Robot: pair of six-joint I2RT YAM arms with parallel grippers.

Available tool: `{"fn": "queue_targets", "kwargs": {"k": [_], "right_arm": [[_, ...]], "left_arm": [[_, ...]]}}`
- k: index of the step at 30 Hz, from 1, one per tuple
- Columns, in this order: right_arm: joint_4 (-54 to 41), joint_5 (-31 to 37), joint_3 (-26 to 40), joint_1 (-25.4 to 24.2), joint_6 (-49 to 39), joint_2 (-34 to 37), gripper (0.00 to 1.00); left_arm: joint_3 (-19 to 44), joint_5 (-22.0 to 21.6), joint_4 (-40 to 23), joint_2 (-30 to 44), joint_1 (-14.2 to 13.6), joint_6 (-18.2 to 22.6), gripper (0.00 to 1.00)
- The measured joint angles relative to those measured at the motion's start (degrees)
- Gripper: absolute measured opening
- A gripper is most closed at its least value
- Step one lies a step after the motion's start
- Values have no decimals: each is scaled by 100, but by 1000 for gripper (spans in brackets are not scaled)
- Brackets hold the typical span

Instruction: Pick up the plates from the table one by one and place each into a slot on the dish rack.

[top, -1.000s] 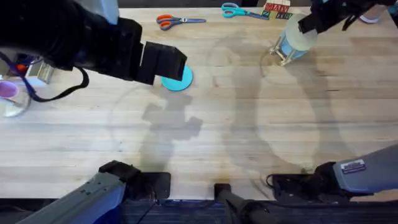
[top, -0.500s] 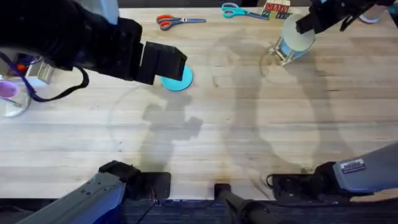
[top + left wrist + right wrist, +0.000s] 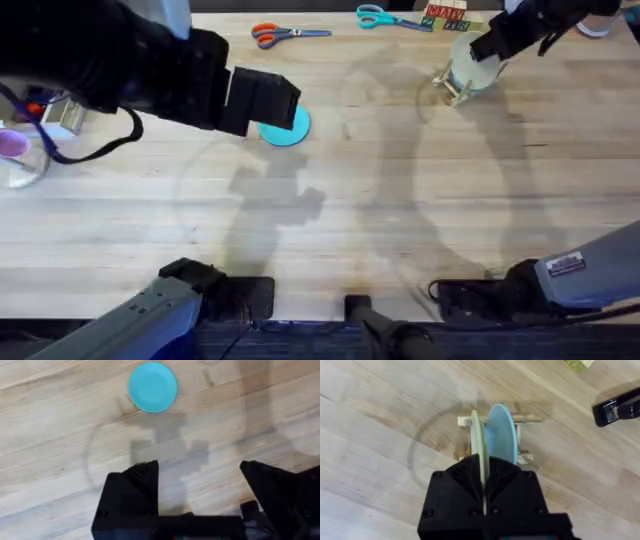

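Observation:
A teal-blue plate [image 3: 291,128] lies flat on the table [image 3: 400,200], partly under my left gripper [image 3: 272,103]. In the left wrist view that plate [image 3: 152,387] sits beyond the open left gripper [image 3: 200,485], which holds nothing. My right gripper [image 3: 490,45] is shut on the pale cream-yellow plate [image 3: 472,65], held on edge over the dish rack [image 3: 447,88]. The right wrist view shows the cream plate [image 3: 477,442] upright in the right gripper [image 3: 484,477], reaching down among the pegs of the rack [image 3: 465,421], beside a sky-blue plate [image 3: 501,435] standing in a slot.
Orange scissors [image 3: 275,35], teal scissors [image 3: 385,17] and coloured blocks [image 3: 445,15] lie along the far edge. A purple-lidded cup [image 3: 15,150] stands at the far left. A black stapler [image 3: 620,407] lies beyond the rack.
My right gripper has shifted slightly with the cream plate, bringing it more squarely over the rack and covering the sky-blue plate. The left arm has stayed still.

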Motion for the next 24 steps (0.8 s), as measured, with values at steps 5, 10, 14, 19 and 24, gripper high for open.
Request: {"fn": "queue_targets", "kwargs": {"k": [5, 10, 14, 19, 24], "right_arm": [[-1, 0, 0, 0, 0, 0, 32], [-2, 0, 0, 0, 0, 0, 32], [-2, 0, 0, 0, 0, 0, 32], [-2, 0, 0, 0, 0, 13, 32], [-4, 0, 0, 0, 0, 97, 32]], "left_arm": [[0, 0, 0, 0, 0, 0, 994], [0, 0, 0, 0, 0, 0, 994], [0, 0, 0, -1, 0, 0, 994], [0, 0, 0, 0, 0, 0, 994], [0, 0, 0, 0, 0, 0, 993]]}}
